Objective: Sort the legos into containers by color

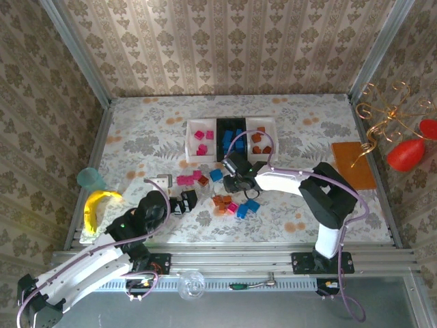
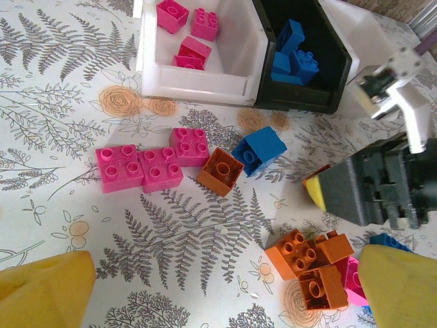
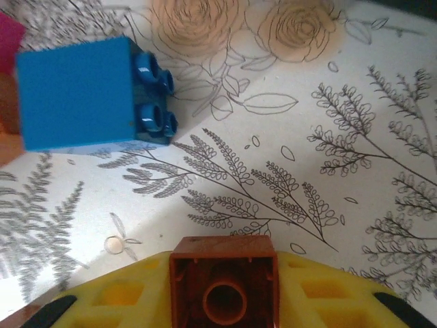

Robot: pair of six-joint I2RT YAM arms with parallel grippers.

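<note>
Step in hand: picking an orange piece, grasp stage. The right gripper [image 3: 223, 304] has its jaws pinching a small orange-brown plastic brick [image 3: 223, 283] between yellow pads at bottom centre of the right wrist view, hollow underside toward the camera. Cannot tell if it is off the table yet. In the top view this gripper sits mid-frame, just below the trays. The left gripper [image 2: 225, 287] has its jaws spread wide with nothing between them.

Next move, my read: lift and carry up-frame and slightly right to the right-hand white rectangular tray [image 1: 274, 137], which has orange pieces in it, then release. It's a short trip. The black middle tray [image 1: 231, 123] has blue ones and the left-hand white tray [image 1: 188, 143] has pink.

Loose on the floral-print tabletop [image 1: 150, 143] are three pink bricks [image 2: 147, 166], a single orange brick [image 2: 220, 171] and an orange cluster [image 2: 311, 263], so lots are left.

In the way:
- A blue plastic brick [image 3: 75, 92], upper left of the right wrist view, is near the held one and could get nudged.
- The tray walls need clearance.

The flat orange-brown mat [image 1: 355, 164] at far right and the teal cup [image 1: 89, 179] at far left are well apart.
</note>
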